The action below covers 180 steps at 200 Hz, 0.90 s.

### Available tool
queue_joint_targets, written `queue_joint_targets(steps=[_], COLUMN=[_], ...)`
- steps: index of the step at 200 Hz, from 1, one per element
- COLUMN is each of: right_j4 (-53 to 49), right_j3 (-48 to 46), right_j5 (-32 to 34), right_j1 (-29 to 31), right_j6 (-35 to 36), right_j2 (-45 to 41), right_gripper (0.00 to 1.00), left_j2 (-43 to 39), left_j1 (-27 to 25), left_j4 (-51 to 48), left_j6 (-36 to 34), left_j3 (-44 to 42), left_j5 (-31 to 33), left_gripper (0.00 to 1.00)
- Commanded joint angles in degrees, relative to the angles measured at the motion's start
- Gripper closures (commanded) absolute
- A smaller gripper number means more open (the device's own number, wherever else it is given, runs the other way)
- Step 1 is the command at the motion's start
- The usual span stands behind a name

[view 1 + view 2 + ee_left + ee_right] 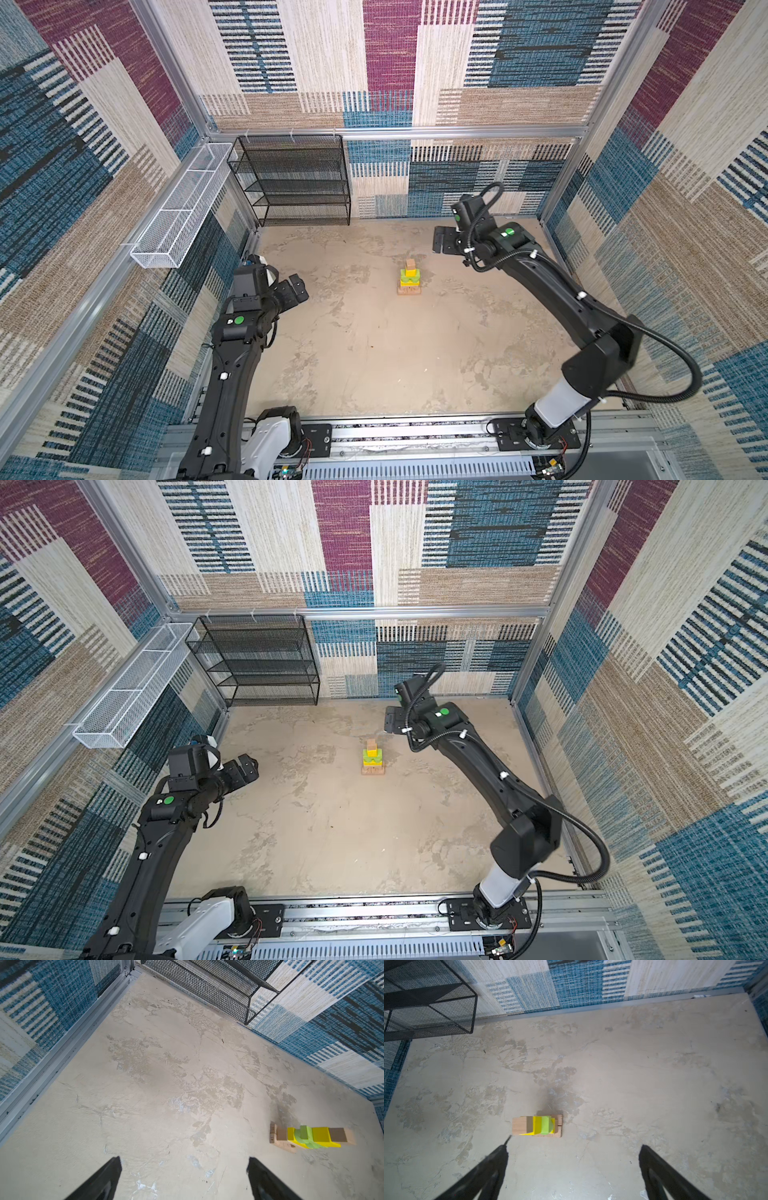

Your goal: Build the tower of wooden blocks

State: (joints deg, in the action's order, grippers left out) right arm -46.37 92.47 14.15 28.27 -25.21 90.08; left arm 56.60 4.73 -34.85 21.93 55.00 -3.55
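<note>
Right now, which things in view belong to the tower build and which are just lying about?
Job in hand: wood block tower, with tan cube on top, yellow cube under it, tan bars at the base; left gripper and right gripper, both open and empty.
Lying about: black mesh shelf rack; white wire basket.

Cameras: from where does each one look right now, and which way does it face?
Both top views: high above the arms' base rail, looking down at the table; both arms, left gripper and right gripper show.
Left wrist: on the left arm, looks across the table at the wood block tower; its open fingers show.
Right wrist: on the right arm, looks down at the tower; its open fingers show.
Shared: all views hold the tower; both wrist views also the black mesh shelf.
</note>
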Motion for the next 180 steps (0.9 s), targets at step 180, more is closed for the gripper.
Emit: queue_joint_targets(steps=[180], right_j4=[62.87], right_j3=[-59.72], right_j5=[-2.15], right_j1=[-22.99], right_j6=[17.78], right_j2=[-26.78], right_gripper=[0.01], left_j2=[-1.08], left_j1=[-1.69], left_j4=[18.1], left_j6=[-5.26], left_j3=[-9.68], left_j5=[0.66], left_gripper=[0.01])
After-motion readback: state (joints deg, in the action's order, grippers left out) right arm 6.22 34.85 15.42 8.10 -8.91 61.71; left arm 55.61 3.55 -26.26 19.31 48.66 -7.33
